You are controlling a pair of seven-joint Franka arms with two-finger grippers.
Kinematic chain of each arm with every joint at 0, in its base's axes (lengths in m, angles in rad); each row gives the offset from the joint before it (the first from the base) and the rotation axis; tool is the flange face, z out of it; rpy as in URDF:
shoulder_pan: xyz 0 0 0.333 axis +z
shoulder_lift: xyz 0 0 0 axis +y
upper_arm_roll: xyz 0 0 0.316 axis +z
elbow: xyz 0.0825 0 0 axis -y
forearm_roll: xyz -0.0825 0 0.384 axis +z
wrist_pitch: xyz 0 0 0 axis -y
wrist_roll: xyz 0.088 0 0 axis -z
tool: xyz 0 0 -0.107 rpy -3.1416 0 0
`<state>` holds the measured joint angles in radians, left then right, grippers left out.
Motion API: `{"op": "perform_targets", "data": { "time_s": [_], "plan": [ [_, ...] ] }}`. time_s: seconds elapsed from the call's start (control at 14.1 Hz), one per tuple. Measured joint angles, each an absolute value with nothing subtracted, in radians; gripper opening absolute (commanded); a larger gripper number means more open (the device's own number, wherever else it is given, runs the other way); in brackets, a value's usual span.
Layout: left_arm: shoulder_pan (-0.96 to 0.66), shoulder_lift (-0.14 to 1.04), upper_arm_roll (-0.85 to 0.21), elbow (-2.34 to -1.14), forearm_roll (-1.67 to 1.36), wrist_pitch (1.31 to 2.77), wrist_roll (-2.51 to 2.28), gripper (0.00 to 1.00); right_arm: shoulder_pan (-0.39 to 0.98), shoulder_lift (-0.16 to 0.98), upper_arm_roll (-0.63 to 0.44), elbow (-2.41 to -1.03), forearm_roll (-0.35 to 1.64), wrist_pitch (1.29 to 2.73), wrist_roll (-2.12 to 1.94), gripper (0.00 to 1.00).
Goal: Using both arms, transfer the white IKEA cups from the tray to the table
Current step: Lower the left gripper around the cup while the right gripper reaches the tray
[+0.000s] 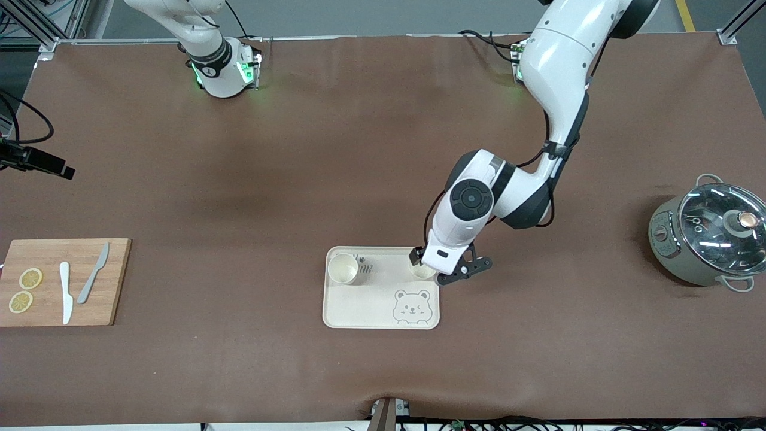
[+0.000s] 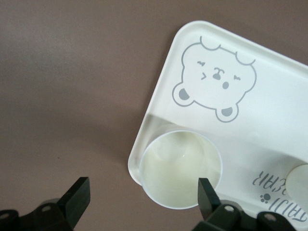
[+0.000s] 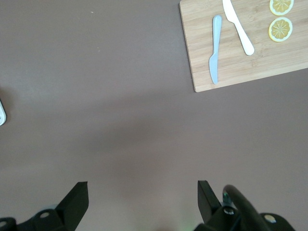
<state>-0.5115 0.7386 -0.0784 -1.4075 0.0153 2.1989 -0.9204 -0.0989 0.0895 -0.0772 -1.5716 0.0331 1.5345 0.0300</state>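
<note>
**Two cups on the bear tray, left tool spread around one**

The left arm reaches down from its base to the cream tray (image 1: 383,311), which lies near the middle of the table (image 1: 239,179). Its left tool (image 2: 144,199) hangs low over the tray corner toward the left arm's end of the table, farther from the front camera than the printed bear face (image 1: 412,307). The fingers (image 2: 208,192) stand spread wide, one over the cup's rim and the other out past the tray's edge over the table, and neither presses on the cup wall in the left wrist view. The cup under it (image 2: 181,169) stands upright on the tray, mouth up. The second white cup (image 1: 343,268) stands upright in the tray's other corner, toward the right arm's end, well apart from the first.

The right arm moves high above bare table; its right tool (image 3: 143,197) is spread open, holding nothing.

Toward the right arm's end lies a wooden cutting board (image 1: 114,281) carrying a white knife (image 1: 66,292), a grey knife (image 1: 94,273) and two lemon slices (image 1: 26,290). At the left arm's end stands a grey-green pot (image 1: 670,245) with a glass lid (image 1: 721,227).
</note>
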Motion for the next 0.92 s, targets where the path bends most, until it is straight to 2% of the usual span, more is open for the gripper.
{"op": "perform_targets", "data": {
  "time_s": [0.14,0.49,0.57,0.92],
  "plan": [
    [-0.515,0.746,-0.078,-1.407,0.015,2.199,-0.921,0.54,-0.099,0.147,-0.077,-1.562,0.033,1.550,0.030,1.00],
    [-0.515,0.778,-0.078,-1.407,0.015,2.203,-0.921,0.03,-0.104,0.246,-0.077,-1.545,0.033,1.617,0.030,1.00],
    [-0.515,0.783,-0.078,-1.407,0.015,2.212,-0.921,0.00,-0.104,0.250,-0.074,-1.545,0.035,1.625,0.030,1.00],
    [-0.517,0.782,-0.078,-1.383,0.015,2.226,-0.921,0.00,-0.063,0.291,-0.058,-1.545,0.047,1.696,0.101,1.00]
  ]
}}
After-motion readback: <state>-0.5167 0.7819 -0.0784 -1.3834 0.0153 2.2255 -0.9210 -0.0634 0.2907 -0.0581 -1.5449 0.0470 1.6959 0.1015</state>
